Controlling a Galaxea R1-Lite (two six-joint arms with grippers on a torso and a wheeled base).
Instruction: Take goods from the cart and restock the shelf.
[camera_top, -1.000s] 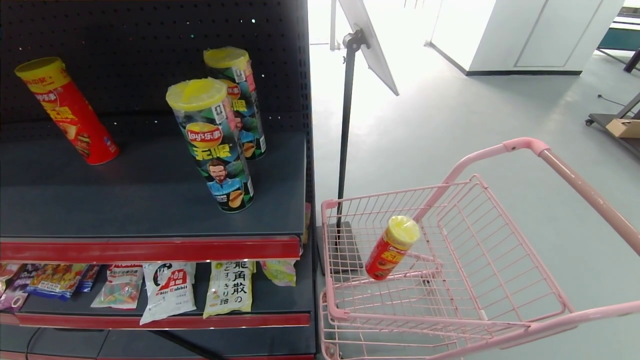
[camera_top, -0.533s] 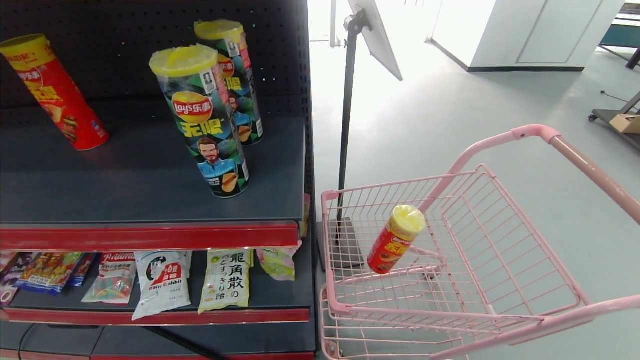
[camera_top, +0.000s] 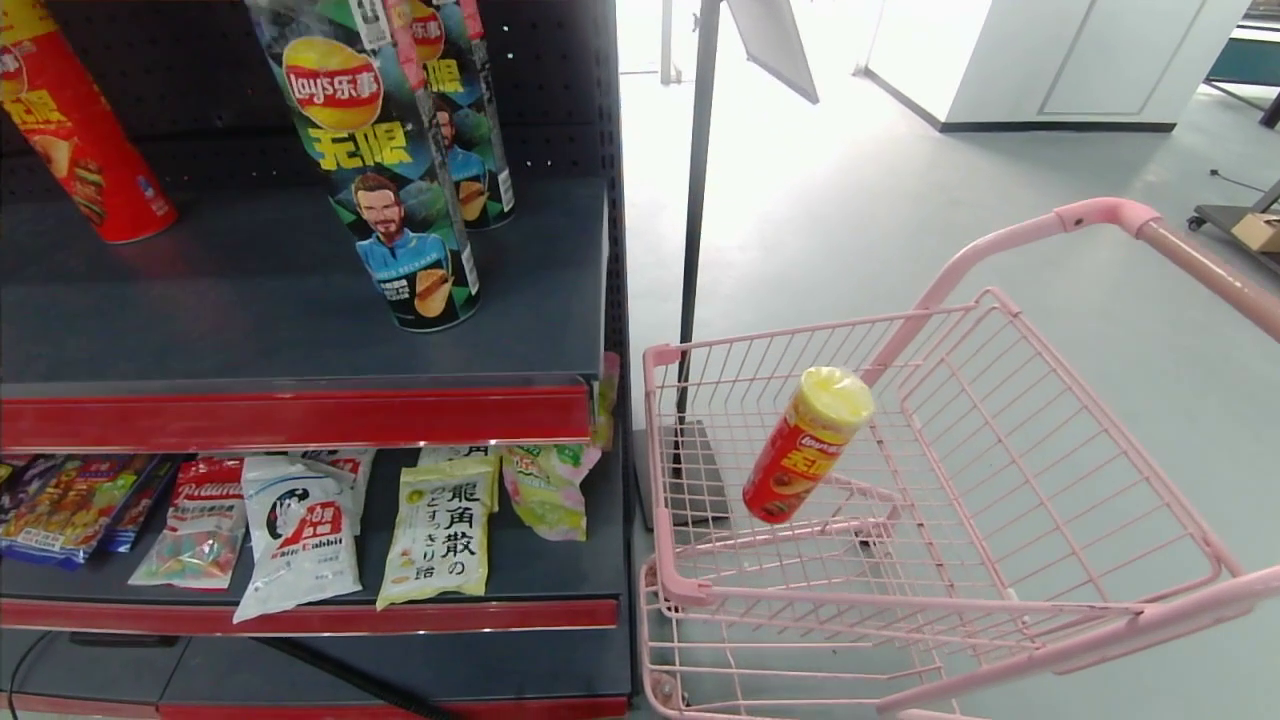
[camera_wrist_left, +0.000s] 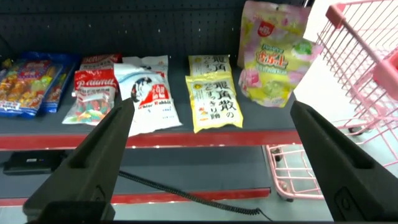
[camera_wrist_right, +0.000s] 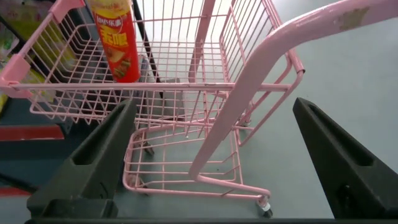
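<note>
The shelf (camera_top: 250, 335) stands left of the pink cart (camera_top: 1100, 215), where one red can (camera_top: 808, 445) leans near-upright in the basket's left side. The right gripper (camera_wrist_right: 212, 106), wide open and empty, faces it, seemingly nearer than the equally open left gripper (camera_wrist_left: 211, 104).

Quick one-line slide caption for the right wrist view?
Open right gripper faces the pink cart, a red chip can in its upper basket.

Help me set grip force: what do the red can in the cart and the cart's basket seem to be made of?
Red can: probably a stiff cardboard tube in a glossy printed wrap, given its sheen; yellow lid looks like soft plastic. Cart basket: thin metal wire with a pink painted coat, judging by the welded-looking grid.
</note>
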